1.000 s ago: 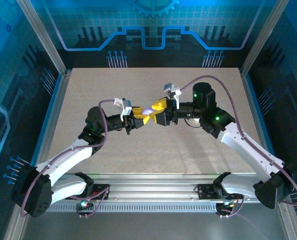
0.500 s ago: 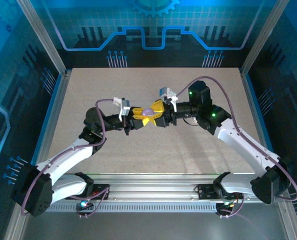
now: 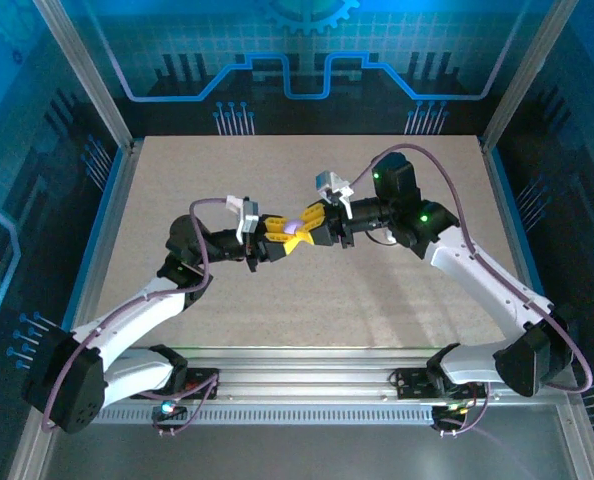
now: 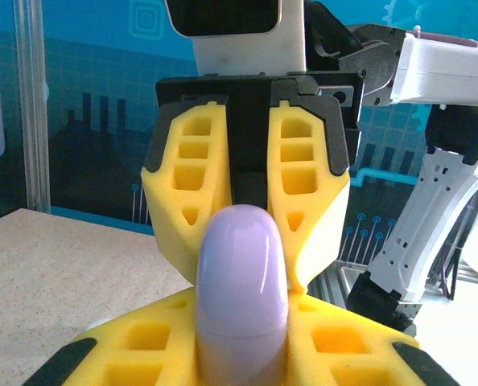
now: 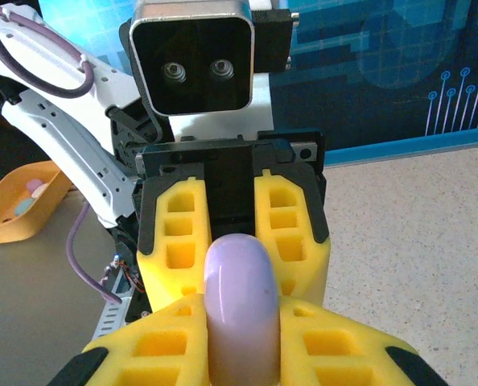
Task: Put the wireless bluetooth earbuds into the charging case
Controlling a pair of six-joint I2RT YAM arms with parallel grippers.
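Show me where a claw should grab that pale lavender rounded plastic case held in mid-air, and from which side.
Across its two broad faces, approaching the narrow rounded edge. The pale lavender rounded plastic case looks slim edge-on, so a grip likely sits flat there. The left claw and right claw clasp it so, from opposite ends.

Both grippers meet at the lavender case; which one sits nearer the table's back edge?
The right gripper: it grips the lavender case from the right and lies slightly farther back than the left gripper on the case's near-left side.

Lavender case (image 4: 241, 297) glossy smooth plastic; tabletop (image 3: 377, 290) matt, speckled.
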